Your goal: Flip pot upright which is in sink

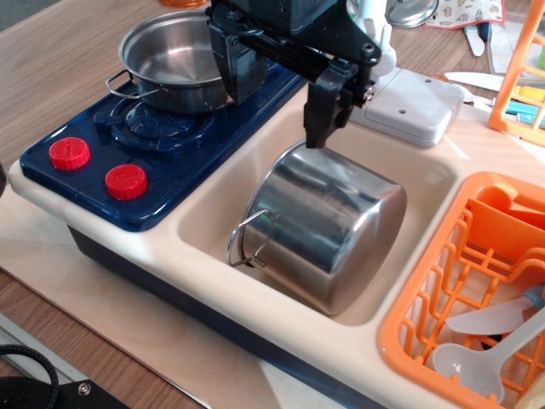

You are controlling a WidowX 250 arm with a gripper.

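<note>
The shiny steel pot (328,226) lies tilted on its side in the cream sink (204,223). Its rim end points left, with a wire loop handle (241,243) sticking out there, and its base end points right. My black gripper (317,141) comes down from above with its fingers close together. The tips are at the top of the pot's rim edge, and they appear shut on that rim. The pot's opening and inside are hidden from this view.
A wider steel pan (174,60) sits on the blue stove (128,153) with two red knobs at left. An orange dish rack (477,281) holding white utensils stands right of the sink. A white faucet base (409,106) is behind the sink.
</note>
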